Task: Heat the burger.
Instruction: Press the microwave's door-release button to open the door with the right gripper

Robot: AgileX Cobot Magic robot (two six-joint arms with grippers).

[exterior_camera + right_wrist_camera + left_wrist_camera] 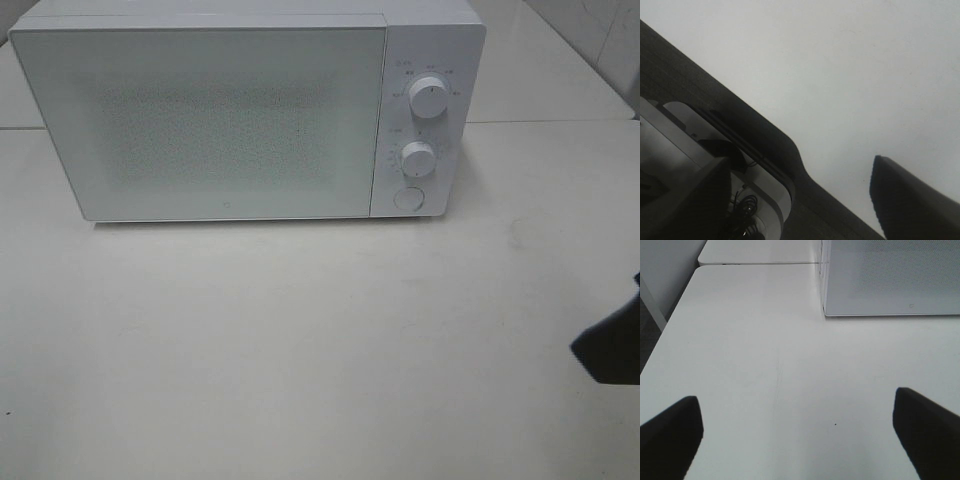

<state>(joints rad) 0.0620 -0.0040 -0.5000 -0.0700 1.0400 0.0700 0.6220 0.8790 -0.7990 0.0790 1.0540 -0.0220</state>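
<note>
You are working over a plain white table point(300, 350) — matte, with faint scuffs and one tiny dark speck. Your left gripper point(795, 402) hangs above it with its fingers point(670, 435) spread wide and nothing between them. Ahead of it and off to its right stands the microwave point(890, 275), its frosted door point(200, 120) shut. Past the microwave's near corner, a seam separates your table from a second table point(755, 252) behind. To this gripper's left, the table edge runs alongside a grey wall point(665, 265) and a strip of dark floor point(646, 335). Between the gripper and the microwave lies bare tabletop.

Your right gripper point(800, 160) is spread too, holding nothing. It sits over the table's edge, with white surface under one finger and dark floor and a pale rounded base point(765, 200) with cables under the other. From the high camera, only a dark piece of it shows at the right margin.

Two knobs point(428, 97) and a round button point(408, 198) sit on the microwave's panel. You cannot tell where the burger is — no view shows it.
</note>
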